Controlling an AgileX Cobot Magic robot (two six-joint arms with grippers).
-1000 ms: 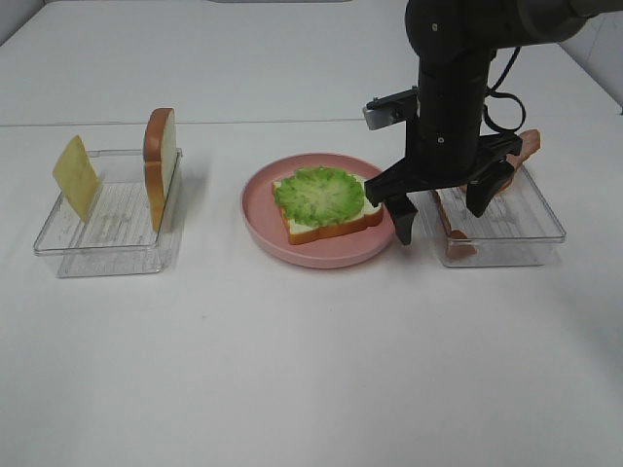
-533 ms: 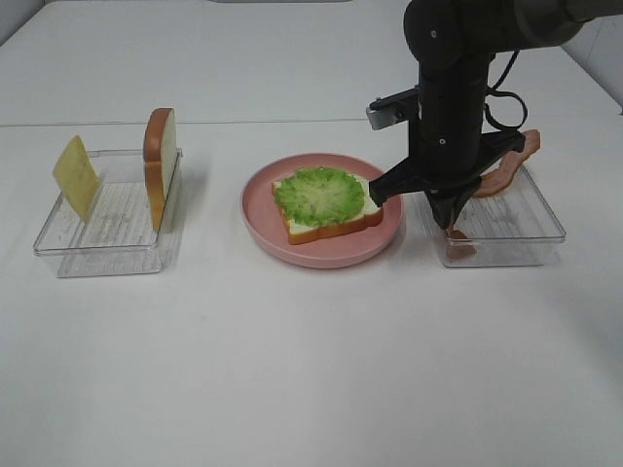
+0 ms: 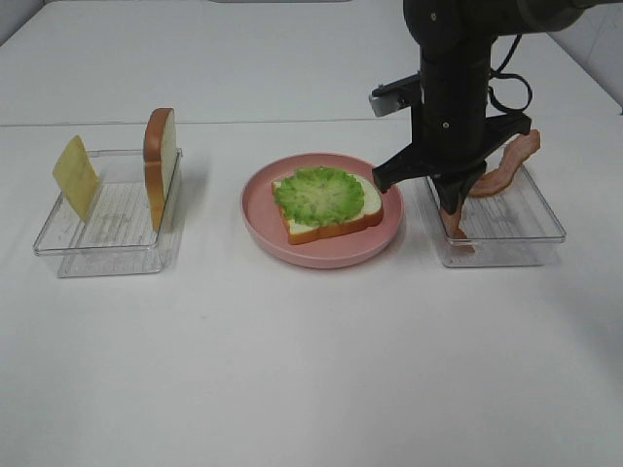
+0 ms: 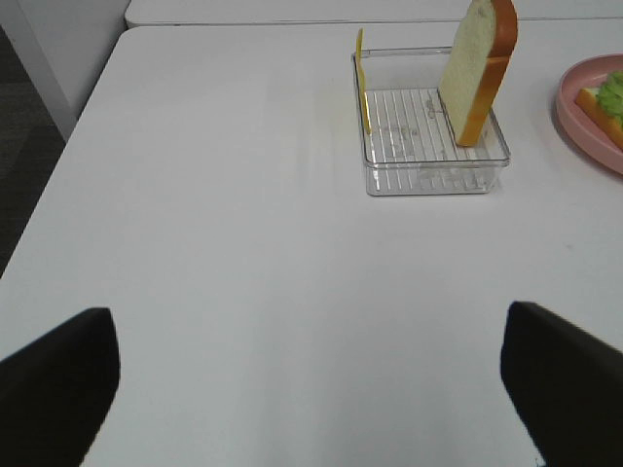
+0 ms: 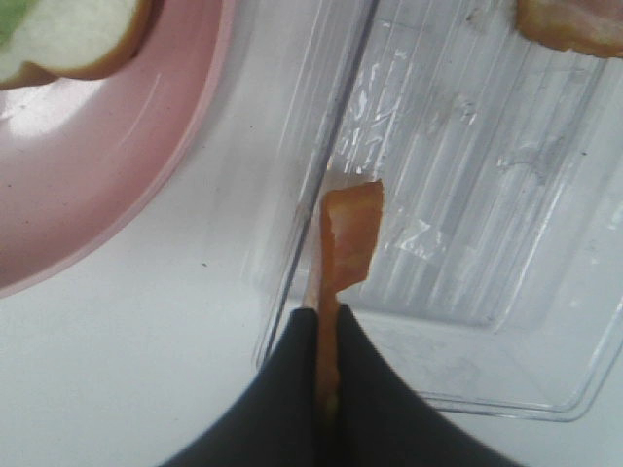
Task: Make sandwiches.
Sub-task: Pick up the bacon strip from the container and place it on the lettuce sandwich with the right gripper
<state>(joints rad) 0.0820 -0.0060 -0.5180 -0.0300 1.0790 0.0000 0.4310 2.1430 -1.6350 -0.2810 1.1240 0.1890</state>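
Note:
A pink plate (image 3: 261, 216) holds a bread slice (image 3: 368, 207) topped with green lettuce (image 3: 318, 195). My right gripper (image 3: 453, 202) stands over the right clear tray (image 3: 531, 233), shut on a reddish-brown bacon strip (image 3: 458, 232) that hangs from its fingers. The right wrist view shows that bacon strip (image 5: 348, 238) edge-on, pinched at the right gripper (image 5: 321, 384), just inside the tray wall (image 5: 321, 185). A second bacon strip (image 3: 508, 163) leans on the tray's far rim. My left gripper (image 4: 311, 389) is open above bare table and is out of the exterior high view.
A clear tray (image 3: 107, 233) at the left holds an upright bread slice (image 3: 161, 163) and a yellow cheese slice (image 3: 76, 175). The left wrist view shows that tray (image 4: 433, 175), its bread (image 4: 477, 68) and cheese (image 4: 362, 83).
My right gripper has shut on the bacon strip in the right tray and lifted it slightly. The left arm has not moved.

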